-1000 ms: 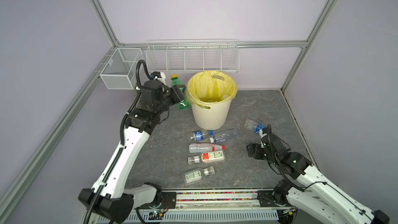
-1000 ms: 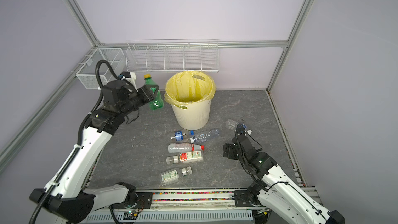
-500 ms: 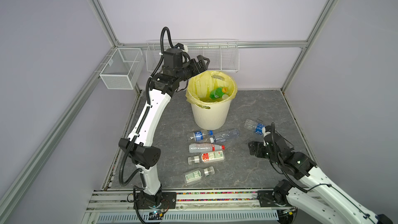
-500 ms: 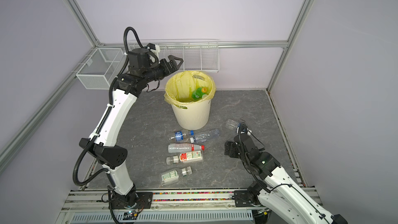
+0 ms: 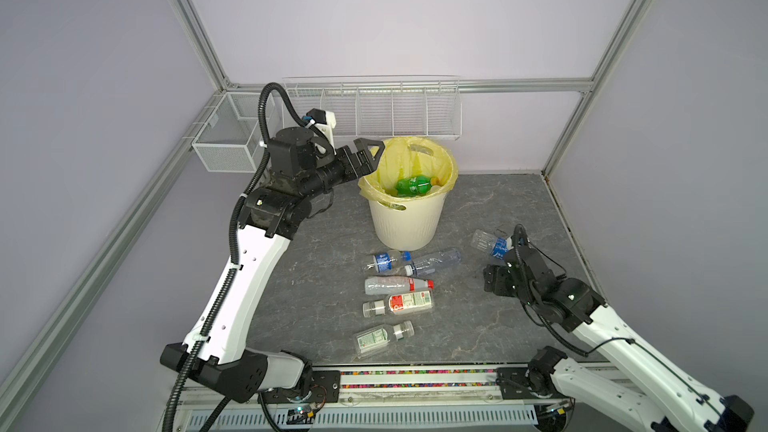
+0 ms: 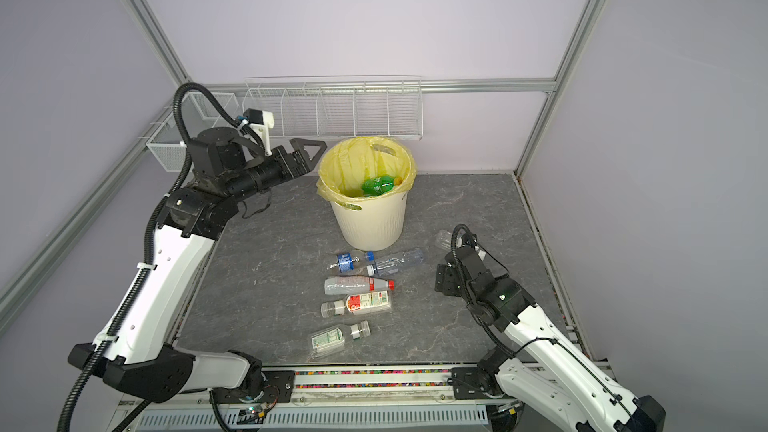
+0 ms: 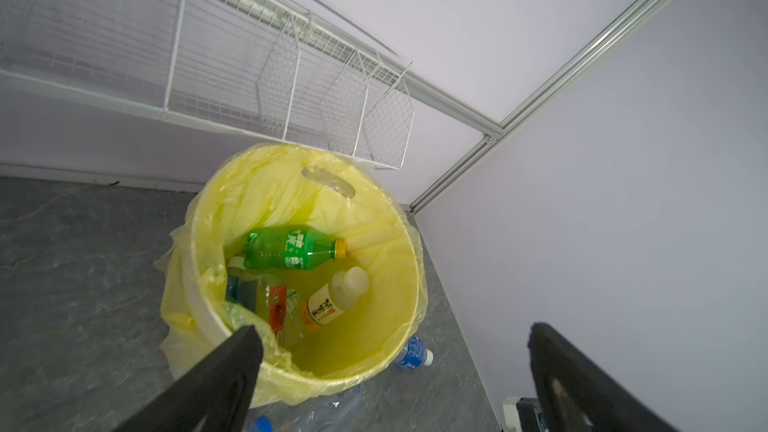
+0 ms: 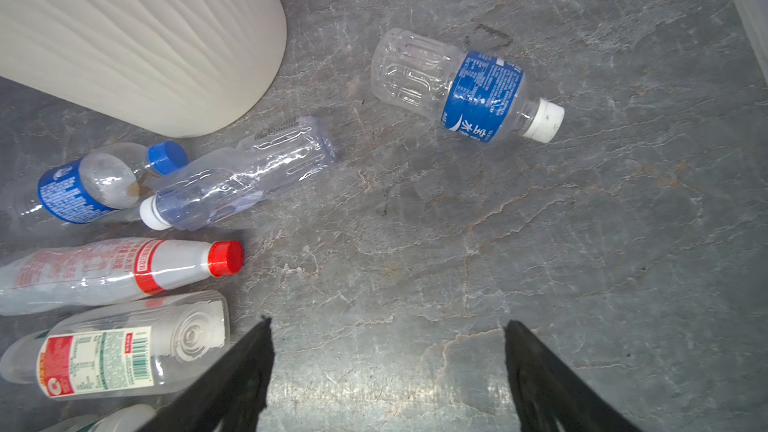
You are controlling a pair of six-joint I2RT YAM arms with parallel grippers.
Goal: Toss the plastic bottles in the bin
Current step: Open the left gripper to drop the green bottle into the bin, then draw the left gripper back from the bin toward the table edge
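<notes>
Left gripper [image 7: 392, 328] and right gripper [image 8: 386, 326] are gaping empty; the right is hovering near a clear, blue-labelled, white-capped plastic bottle [image 8: 465, 85]: likely light, crushable, slippery, so grasp mid-label.

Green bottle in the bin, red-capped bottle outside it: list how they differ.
The green bottle is tinted green with a yellow cap; the red-capped bottle is clear with a red band. The green bottle lies inside the bin, the red-capped bottle on the grey table outside it. Both lie on their sides, capped.
</notes>
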